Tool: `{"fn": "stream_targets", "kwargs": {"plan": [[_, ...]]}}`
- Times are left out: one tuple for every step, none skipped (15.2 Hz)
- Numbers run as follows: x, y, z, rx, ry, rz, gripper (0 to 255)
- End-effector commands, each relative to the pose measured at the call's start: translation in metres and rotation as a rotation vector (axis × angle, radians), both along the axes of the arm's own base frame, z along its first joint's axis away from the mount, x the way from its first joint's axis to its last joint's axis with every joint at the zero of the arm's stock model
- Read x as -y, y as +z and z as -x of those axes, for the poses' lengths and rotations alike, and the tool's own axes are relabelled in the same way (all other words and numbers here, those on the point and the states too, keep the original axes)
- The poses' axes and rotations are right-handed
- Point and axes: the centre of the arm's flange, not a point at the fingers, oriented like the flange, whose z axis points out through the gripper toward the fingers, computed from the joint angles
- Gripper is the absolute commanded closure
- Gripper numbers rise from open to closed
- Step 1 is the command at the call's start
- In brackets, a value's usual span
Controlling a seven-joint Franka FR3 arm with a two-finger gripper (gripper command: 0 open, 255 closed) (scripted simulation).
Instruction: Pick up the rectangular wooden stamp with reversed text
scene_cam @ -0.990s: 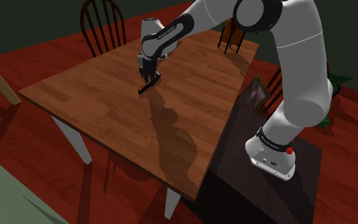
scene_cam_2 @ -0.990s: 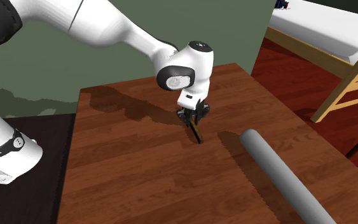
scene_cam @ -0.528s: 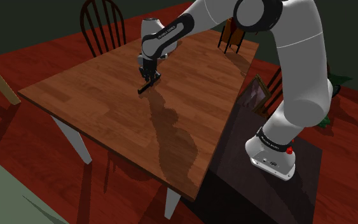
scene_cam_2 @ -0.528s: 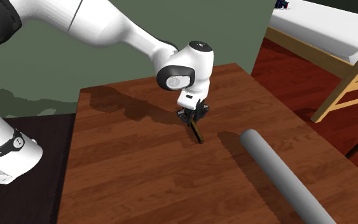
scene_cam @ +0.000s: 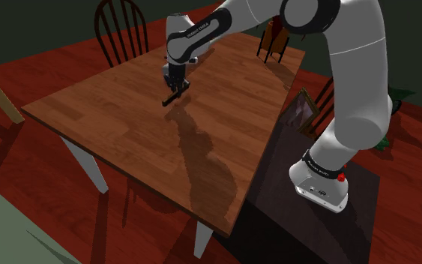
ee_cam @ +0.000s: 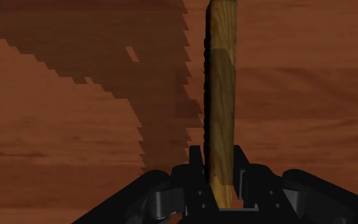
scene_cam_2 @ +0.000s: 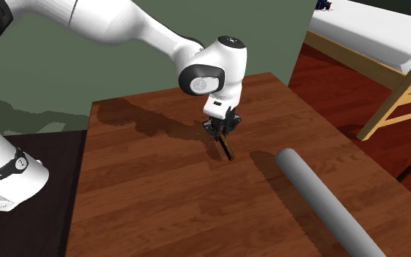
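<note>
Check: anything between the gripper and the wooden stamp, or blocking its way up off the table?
Nothing visible. The gripper is shut on the stamp, in direct contact. The grey cylinder is apart from it, toward the second exterior view's right, likely clear of a straight lift.

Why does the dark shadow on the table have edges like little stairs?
Wrist view: the shadow on the table beside the stamp has blocky, stepped edges, probably from how the simulator draws shadows. Shoulder view: its outline looks smoother. Second exterior view: the same jagged teeth run beside the grey cylinder.
</note>
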Motion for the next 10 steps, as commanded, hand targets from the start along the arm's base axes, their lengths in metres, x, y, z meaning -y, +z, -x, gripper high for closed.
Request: {"fn": "stream_targets", "kwargs": {"plan": [[0.0,0.011,0.001,0.0,0.0,0.0,255],[0.0,0.016,0.001,0.0,0.0,0.0,255],[0.0,0.022,0.001,0.0,0.0,0.0,255],[0.0,0.027,0.001,0.0,0.0,0.0,255],[0.0,0.032,0.001,0.0,0.0,0.0,255],[0.0,0.037,0.001,0.0,0.0,0.0,255],[0.0,0.043,0.001,0.0,0.0,0.0,255],[0.0,0.048,0.001,0.0,0.0,0.0,255],[0.0,0.049,0.001,0.0,0.0,0.0,255],[0.0,0.049,0.001,0.0,0.0,0.0,255]]}}
